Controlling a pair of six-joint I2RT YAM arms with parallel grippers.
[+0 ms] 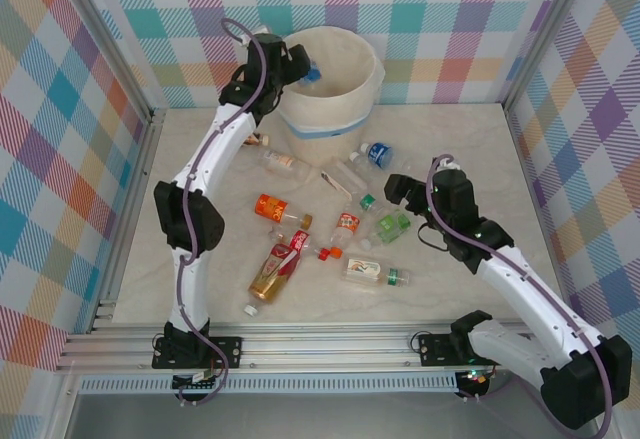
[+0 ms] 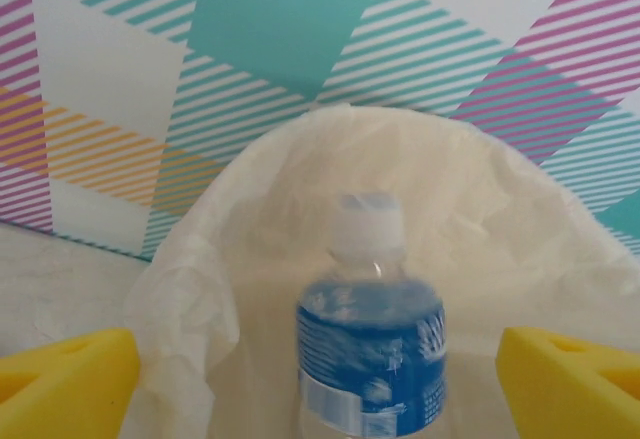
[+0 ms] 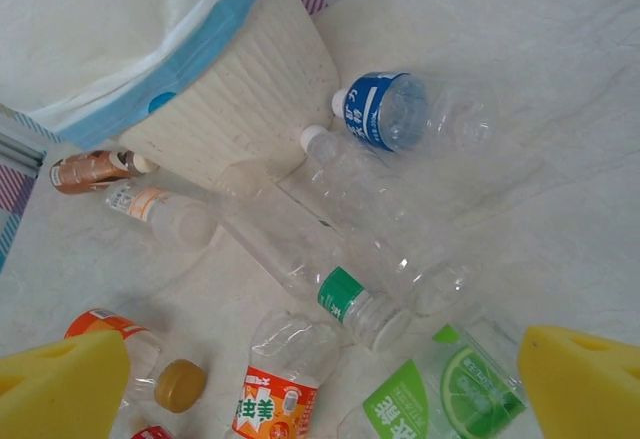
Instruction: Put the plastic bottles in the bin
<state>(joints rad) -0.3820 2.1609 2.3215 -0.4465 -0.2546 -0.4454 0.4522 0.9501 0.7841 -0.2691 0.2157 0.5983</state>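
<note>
The walls [image 1: 90, 109] around us are flat panels printed with pastel plaid in diagonal stripes. The table [image 1: 480, 149] is a smooth cream slab with faint marble veining. At its far side stands the bin [image 1: 345, 109], a round cream-white bucket with a finely ribbed wall, a light blue band low on its body and a crinkled white liner [image 2: 500, 219] folded over the rim.

Our left arm [image 1: 215, 149], white tubes with black joints, reaches up to the bin, and the left gripper [image 1: 303, 69] hangs over its mouth. Its yellow foam pads [image 2: 65, 379] stand wide apart. Between them, touching neither, is a clear plastic bottle [image 2: 370, 359] with a glossy blue label and a pale cap, blurred, with the liner behind it. The right gripper [image 1: 396, 189] hovers well above the scatter on the table, its yellow pads [image 3: 585, 384] spread fully and gripping nothing.

The other bottles lie on their sides in front of the bin. We see:

- a long clear bottle [image 3: 340, 294] with a green band
- a crumpled blue-labelled bottle [image 3: 400, 114] just beside the bin's foot
- an amber bottle [image 1: 268, 277] nearest the arm bases
- a lime-labelled bottle [image 3: 440, 399] between the right pads' line of sight
- a red-and-white-labelled bottle [image 3: 275, 404] beside it
- a brown-labelled bottle [image 3: 90, 169] close against the ribbed wall
- a round brown cap [image 3: 180, 384] on an orange-labelled bottle [image 3: 105, 327]
</note>
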